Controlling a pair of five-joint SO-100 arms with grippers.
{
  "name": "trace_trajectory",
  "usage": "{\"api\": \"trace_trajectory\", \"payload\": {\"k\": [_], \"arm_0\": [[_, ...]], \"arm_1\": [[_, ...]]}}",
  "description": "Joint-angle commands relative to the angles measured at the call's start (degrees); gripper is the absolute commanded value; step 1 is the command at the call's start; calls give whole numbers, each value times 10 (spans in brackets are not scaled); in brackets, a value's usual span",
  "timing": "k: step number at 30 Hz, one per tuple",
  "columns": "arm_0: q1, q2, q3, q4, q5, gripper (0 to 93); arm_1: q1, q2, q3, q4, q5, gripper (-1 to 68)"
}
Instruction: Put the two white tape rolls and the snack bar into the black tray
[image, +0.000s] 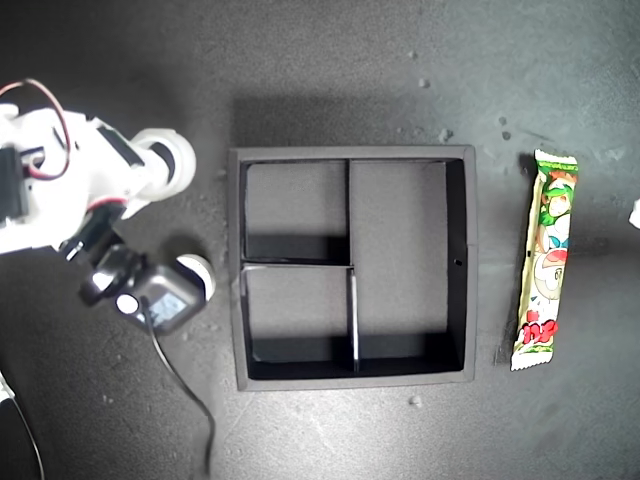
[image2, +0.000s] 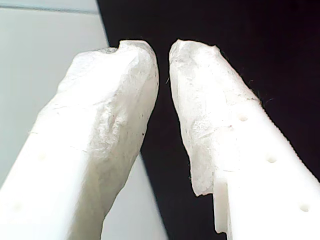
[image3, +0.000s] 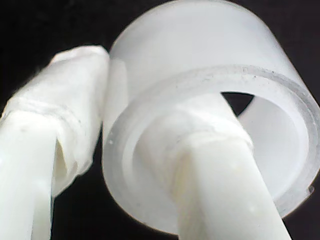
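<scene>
Black tray: the square matte black tray (image: 462, 270) with raised walls sits in the middle of the exterior view on the dark tabletop (image: 330, 60); its dividers make two small compartments toward that view's left and one long one toward its right, all bare.
Snack bar: the long narrow bar in a green, white and red crimped wrapper (image: 545, 260) lies flat on the tabletop, just beyond the tray's wall on the exterior view's right, parallel to it and not touching.
Tape rolls: one white ring of tape (image: 168, 160) shows at the exterior view's left held at the white arm's end; another white tape ring (image3: 215, 110) lies on the tabletop, lower at that same left (image: 197, 272).
My second gripper (image3: 145, 135): clamped on the tape ring's wall, one finger inside the opening, one outside.
My first gripper (image2: 163, 55): padded white fingers (image2: 107, 115) nearly together with a narrow gap, holding nothing.
</scene>
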Motion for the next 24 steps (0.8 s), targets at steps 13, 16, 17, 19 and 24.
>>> {"api": "trace_trajectory", "payload": {"k": [13,16,17,19,24], "arm_0": [[44,-164,-363,134,31,1],[53,-200,-407,156,30,1],[55,-209,-418,163,29,1],[61,-223,-437,174,27,1],[73,-258,-471,197,22,1]], "arm_1": [[-84,-573,-378,317,31,167],[-114,-613,-399,330,35,198],[-121,-618,-400,330,38,207],[-134,-625,-395,320,40,218],[-161,-715,-422,289,41,226]]}}
